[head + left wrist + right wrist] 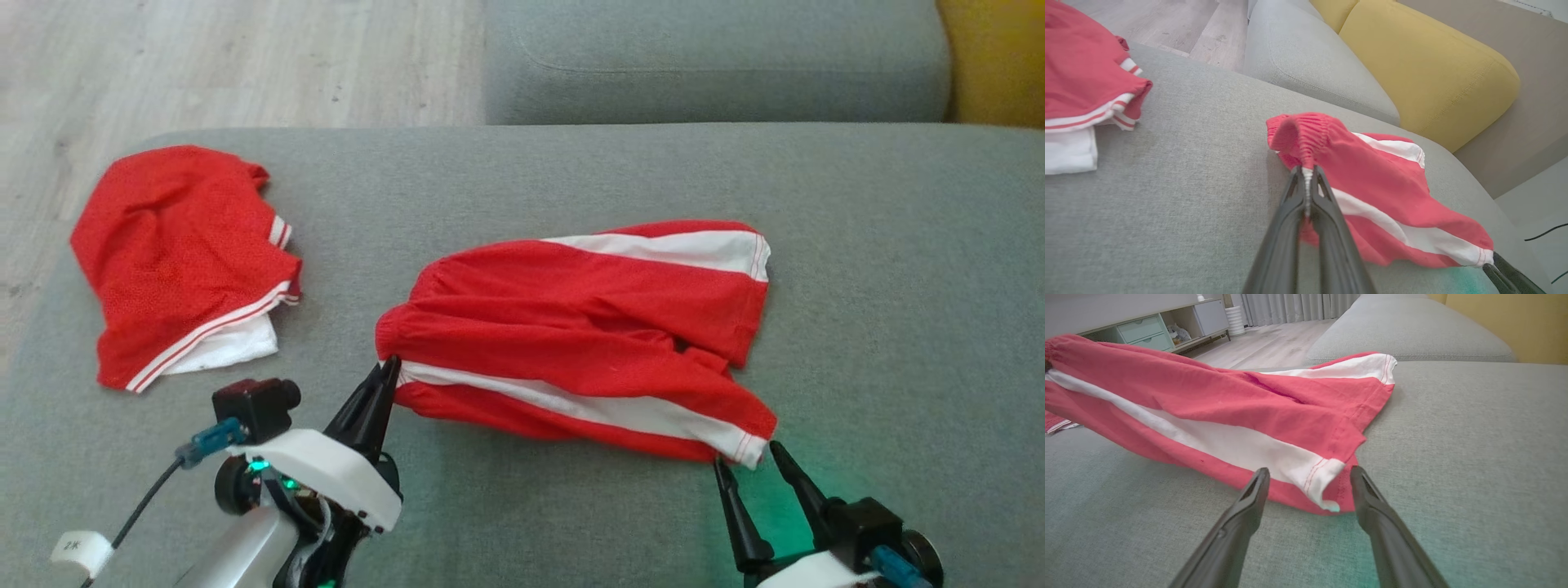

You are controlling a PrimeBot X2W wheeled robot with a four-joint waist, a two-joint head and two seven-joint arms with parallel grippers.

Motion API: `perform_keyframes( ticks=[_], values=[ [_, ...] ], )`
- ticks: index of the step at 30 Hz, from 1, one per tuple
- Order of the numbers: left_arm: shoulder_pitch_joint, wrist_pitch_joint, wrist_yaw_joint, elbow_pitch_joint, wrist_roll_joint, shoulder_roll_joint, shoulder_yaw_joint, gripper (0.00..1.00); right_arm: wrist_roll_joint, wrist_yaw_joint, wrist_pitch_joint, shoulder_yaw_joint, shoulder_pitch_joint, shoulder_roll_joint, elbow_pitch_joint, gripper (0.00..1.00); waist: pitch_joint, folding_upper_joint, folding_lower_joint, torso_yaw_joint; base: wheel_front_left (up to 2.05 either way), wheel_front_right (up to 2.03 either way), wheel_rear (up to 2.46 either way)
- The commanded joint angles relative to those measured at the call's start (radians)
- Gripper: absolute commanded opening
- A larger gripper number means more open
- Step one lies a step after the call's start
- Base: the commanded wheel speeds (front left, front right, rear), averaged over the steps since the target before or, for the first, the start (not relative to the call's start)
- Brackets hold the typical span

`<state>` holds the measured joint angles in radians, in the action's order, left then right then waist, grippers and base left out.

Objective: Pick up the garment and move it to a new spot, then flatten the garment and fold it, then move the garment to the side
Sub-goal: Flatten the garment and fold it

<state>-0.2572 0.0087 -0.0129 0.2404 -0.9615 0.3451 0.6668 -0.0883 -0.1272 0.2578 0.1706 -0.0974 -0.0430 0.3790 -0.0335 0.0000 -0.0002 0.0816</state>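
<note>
While left gripper point(390, 366) pinches waistband of red cloth shorts with white stripes point(588, 327), right gripper point(746, 454) gapes wide, hem corner between its fingertips, on soft grey sofa cushion point(898, 327)

A wide grey fabric sofa seat point(857, 343) spreads across the foreground. Beyond its far edge lies a second grey cushion point(718, 57), and a yellow cushion point(1425, 69) sits just beside that one. A pale wood-plank floor point(204, 57) runs past the seat's far left corner. In the right wrist view, a low cabinet point(1147, 332) with pale drawers stands near light pleated curtains point(1298, 306).
</note>
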Motion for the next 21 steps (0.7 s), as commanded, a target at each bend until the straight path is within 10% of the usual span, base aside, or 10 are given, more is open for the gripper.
perform_keyframes(
  ticks=[1,8,9,11,21],
  values=[
    [-0.031,-0.002,-0.011,-0.043,-0.008,0.032,-0.047,0.00,-0.009,-0.003,0.004,0.029,0.024,-0.007,-0.021,1.00,0.006,0.0000,0.0002,0.010,0.00,0.00,0.00],
    [-0.018,0.005,-0.026,-0.075,-0.009,0.041,-0.046,0.00,-0.023,-0.003,0.004,0.056,0.038,-0.007,-0.001,1.00,0.001,0.0000,0.0002,0.010,0.00,0.00,0.00],
    [-0.018,0.006,-0.027,-0.079,-0.009,0.042,-0.047,0.00,-0.028,-0.003,0.004,0.066,0.045,-0.007,0.007,0.84,-0.002,0.0000,0.0002,0.009,0.00,0.00,0.00],
    [-0.021,0.008,-0.030,-0.086,-0.008,0.047,-0.048,0.00,-0.051,-0.003,0.004,0.077,0.059,-0.007,0.036,0.00,-0.006,0.0000,0.0002,0.005,0.00,0.00,0.00],
    [-0.093,0.018,0.002,-0.124,0.015,0.087,-0.058,0.00,-0.148,-0.003,0.004,0.004,0.187,-0.007,-0.123,0.00,-0.040,0.0000,0.0002,-0.039,0.00,0.00,0.00]
  ],
)
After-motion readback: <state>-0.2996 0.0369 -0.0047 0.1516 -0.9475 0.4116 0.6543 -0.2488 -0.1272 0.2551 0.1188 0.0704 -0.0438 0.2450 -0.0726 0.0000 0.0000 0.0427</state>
